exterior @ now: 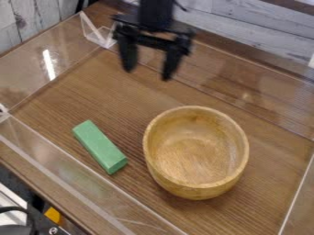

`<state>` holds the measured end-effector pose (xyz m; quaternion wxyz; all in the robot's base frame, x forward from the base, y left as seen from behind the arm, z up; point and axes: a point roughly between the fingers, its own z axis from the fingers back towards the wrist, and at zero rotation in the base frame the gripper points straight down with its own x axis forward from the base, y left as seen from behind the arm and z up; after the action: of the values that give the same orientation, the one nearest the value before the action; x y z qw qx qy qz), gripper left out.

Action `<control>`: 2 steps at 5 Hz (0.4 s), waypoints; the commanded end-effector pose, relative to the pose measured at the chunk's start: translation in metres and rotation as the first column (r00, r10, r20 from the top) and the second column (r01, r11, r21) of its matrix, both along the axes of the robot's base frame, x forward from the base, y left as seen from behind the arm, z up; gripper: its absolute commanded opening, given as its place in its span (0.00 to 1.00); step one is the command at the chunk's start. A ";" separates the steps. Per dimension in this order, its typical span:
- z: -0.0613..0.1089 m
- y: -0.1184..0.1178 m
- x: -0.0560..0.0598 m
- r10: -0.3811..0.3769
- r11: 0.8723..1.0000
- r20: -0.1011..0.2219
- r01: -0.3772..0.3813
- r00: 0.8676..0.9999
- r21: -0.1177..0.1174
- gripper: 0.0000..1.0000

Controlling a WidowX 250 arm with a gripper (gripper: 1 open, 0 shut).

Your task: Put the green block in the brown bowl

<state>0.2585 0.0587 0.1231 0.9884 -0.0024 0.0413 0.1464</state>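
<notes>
Our gripper [149, 62] hangs at about twelve o'clock in the view, above the wooden table [147, 101], pointing straight down with its two dark fingers [128, 55] spread apart and nothing between them. At about five o'clock from it sits the brown bowl [196, 151], upright and holding nothing. The green block [98, 147] lies flat on the table at nine o'clock from the bowl, near it but not touching, and well apart from our gripper.

Black robot gripper [150, 60], two long dark fingers [128, 55], boxy black wrist block above
</notes>
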 end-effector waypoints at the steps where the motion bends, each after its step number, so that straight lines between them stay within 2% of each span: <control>1: 0.018 0.020 -0.012 0.143 0.989 0.068 -0.144 0.987 0.016 1.00; 2: 0.021 0.033 -0.024 0.304 0.952 0.083 -0.306 0.949 0.014 1.00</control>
<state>0.2338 0.0898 0.1335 0.9550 -0.0053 0.0219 0.2956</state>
